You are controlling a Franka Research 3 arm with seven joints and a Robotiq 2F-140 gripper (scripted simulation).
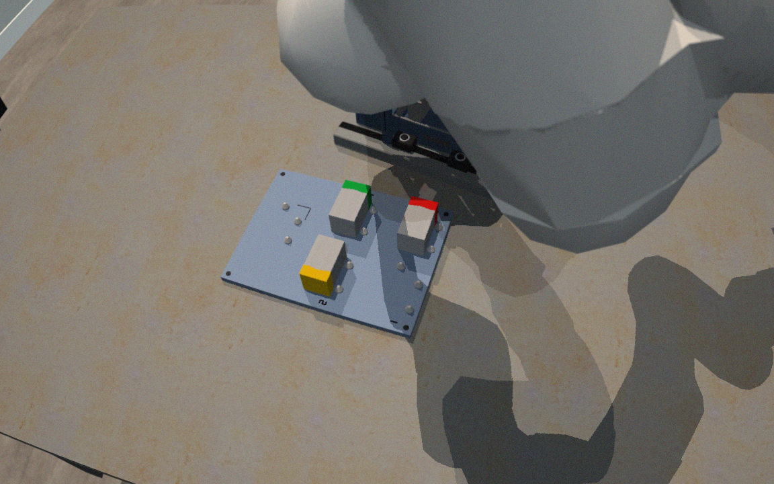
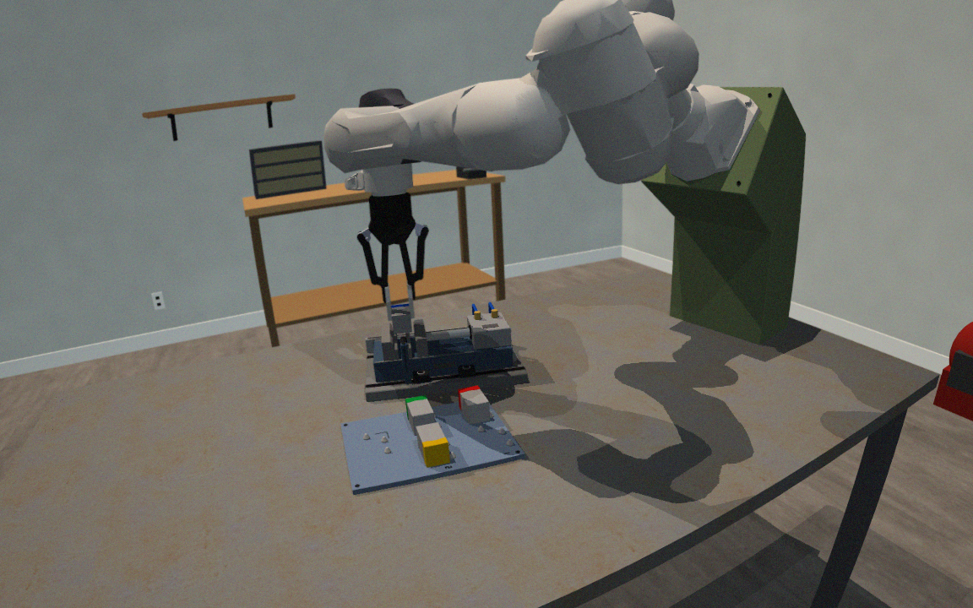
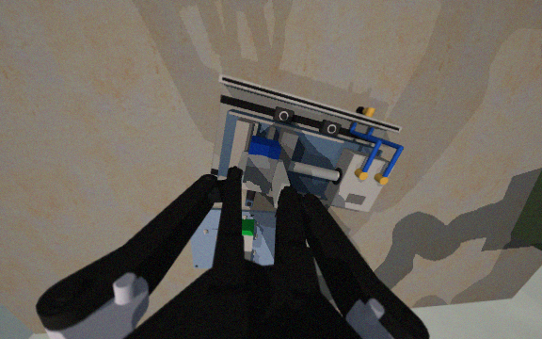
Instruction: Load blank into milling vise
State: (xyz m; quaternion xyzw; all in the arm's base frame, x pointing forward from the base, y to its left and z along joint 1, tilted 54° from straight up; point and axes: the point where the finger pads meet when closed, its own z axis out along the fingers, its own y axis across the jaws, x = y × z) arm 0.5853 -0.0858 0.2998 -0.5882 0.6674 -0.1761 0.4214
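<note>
My gripper [image 2: 399, 296] [image 3: 260, 165] is shut on the blank with the blue end [image 3: 264, 147]. It holds the blank [image 2: 399, 316] down at the left side of the milling vise [image 2: 438, 351], next to the block without hoses. The blue end points away from the infeed plate. A grey rod [image 3: 313, 172] reaches out from the jaw with blue hoses [image 3: 362, 185] [image 2: 488, 328]. I cannot tell whether the blank touches the bars or the jaw. In the top view the arm hides the gripper and most of the vise [image 1: 414, 137].
The infeed plate [image 1: 347, 251] [image 2: 419, 452] carries three blanks: green-ended [image 1: 351, 207] [image 2: 419, 408], red-ended [image 1: 418, 225] [image 2: 473, 403] and yellow-ended [image 1: 322, 263] [image 2: 433, 442]. A green pedestal [image 2: 736, 219] stands at the right, a wooden bench [image 2: 369, 226] behind the vise.
</note>
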